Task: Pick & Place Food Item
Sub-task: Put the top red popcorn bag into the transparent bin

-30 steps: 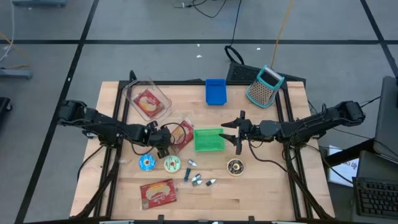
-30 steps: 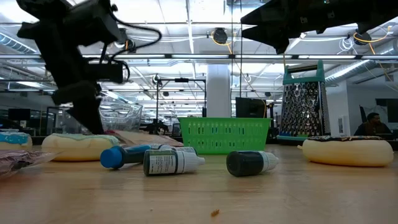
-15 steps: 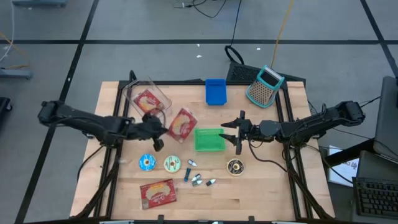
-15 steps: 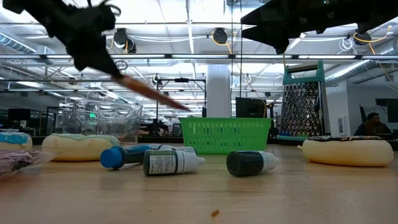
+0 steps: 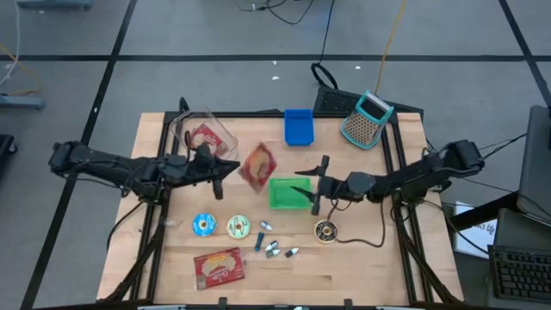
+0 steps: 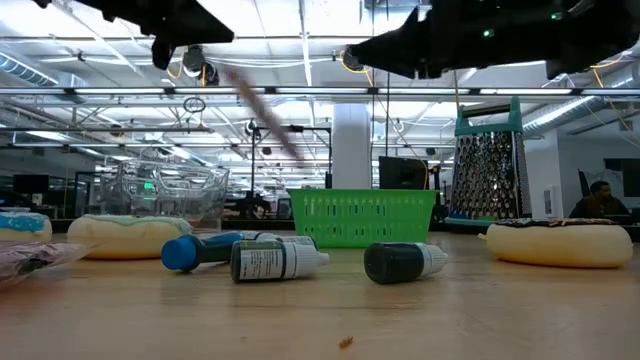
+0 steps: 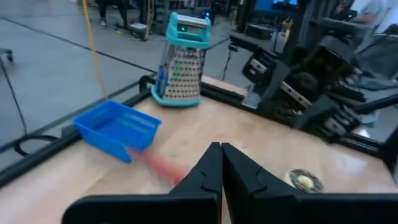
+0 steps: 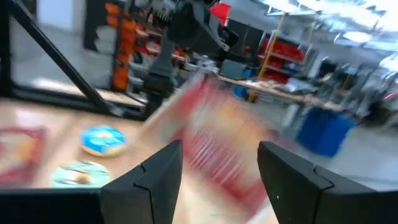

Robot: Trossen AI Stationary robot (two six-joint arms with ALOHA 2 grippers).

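The flat, crinkly red food packet hangs tilted from the pinched-together left gripper, just beyond its tips and above the wooden table. The right gripper stands spread and empty over the ribbed green basket, facing the packet. Half a second ago the packet sat lower and nearer the clear tub.

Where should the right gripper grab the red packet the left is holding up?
Probably the free edge of the red packet, coming from the green basket side. The left gripper pinches the opposite edge, so the packet's flat sheet hangs out toward the open right gripper, which already faces it.
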